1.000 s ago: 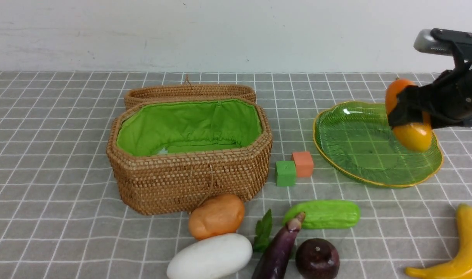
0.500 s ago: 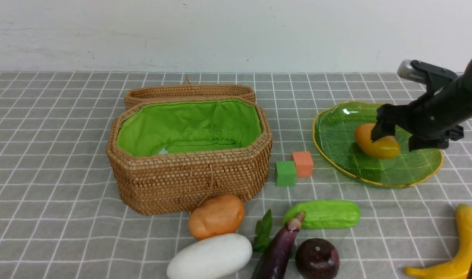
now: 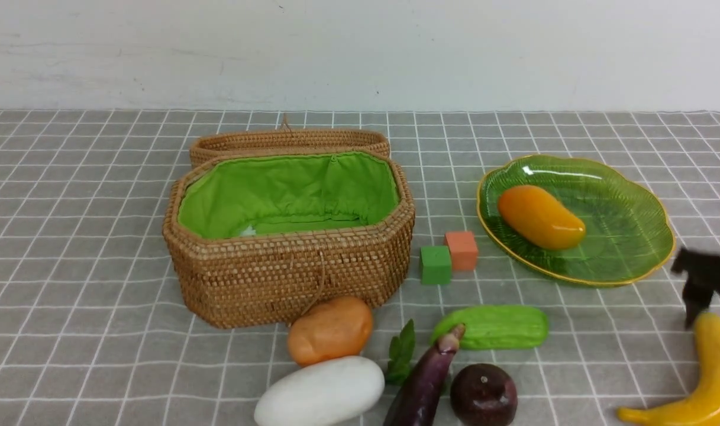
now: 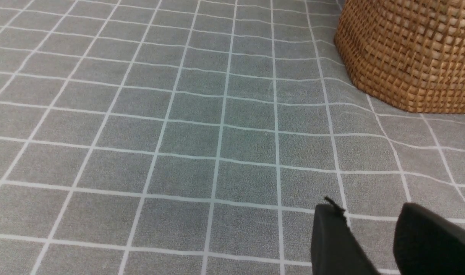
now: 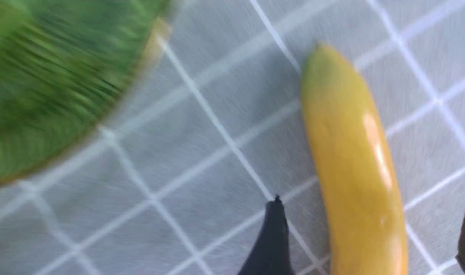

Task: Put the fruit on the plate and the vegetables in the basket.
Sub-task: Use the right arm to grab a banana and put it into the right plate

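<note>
The mango [image 3: 540, 217], glossy and orange-yellow, lies on its side in the left half of the plate [image 3: 629, 236], a ribbed translucent green dish with a yellow scalloped rim. Nothing touches the mango.

The other fruit is on the worktop. The banana [image 3: 713, 373] is at the right edge and the dark purple round fruit [image 3: 484, 394] is at the front, just beside the eggplant [image 3: 425, 381]. The cucumber [image 3: 493, 326], leaf sprig [image 3: 402, 352], potato [image 3: 330, 330] and white gourd [image 3: 319, 391] cluster in front of the basket [image 3: 289, 272]. Its green lining is bare and its lid [image 3: 289, 141] is folded back. A green cube [image 3: 435, 264] and an orange cube [image 3: 461, 249] sit touching between the basket and the plate.

A second ago the right pincer [image 5: 371, 214] held the mango above the plate, and half a second ago it was low over the dish with the fruit. Now it is off the plate and above the banana's far end. Its jaws are apart, one on either side of the banana and neither touching it. The left pincer [image 4: 370, 229] hangs over bare cloth near the basket's corner, its jaws apart with nothing between them.

The worktop is covered in grey cloth with a white grid, and a plain white wall stands behind it.
</note>
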Available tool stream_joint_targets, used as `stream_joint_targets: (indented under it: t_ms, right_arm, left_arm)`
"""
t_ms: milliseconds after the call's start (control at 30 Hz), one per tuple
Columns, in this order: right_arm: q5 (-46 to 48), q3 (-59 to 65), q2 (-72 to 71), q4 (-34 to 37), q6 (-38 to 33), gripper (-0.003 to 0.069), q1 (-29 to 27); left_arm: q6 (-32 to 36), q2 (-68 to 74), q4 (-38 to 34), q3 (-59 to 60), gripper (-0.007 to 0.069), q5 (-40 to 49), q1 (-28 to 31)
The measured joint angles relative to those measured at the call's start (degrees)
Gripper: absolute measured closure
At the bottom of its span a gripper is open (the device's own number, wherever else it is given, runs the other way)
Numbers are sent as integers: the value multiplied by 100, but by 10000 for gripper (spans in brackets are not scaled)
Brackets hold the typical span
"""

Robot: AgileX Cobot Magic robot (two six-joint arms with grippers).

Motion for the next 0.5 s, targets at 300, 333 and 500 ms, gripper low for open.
stream_joint_targets:
  t_ms: [300, 333, 500]
  right_arm:
    - [-956, 768, 85, 203, -295, 356, -138]
    - [-987, 710, -83, 216, -468, 351, -138]
    - [-906, 65, -617, 337, -990, 346, -138]
  left_arm:
    - [0, 0, 0, 0, 386, 0, 0]
    - [0, 0, 0, 0, 386, 0, 0]
    - [0, 0, 0, 0, 386, 0, 0]
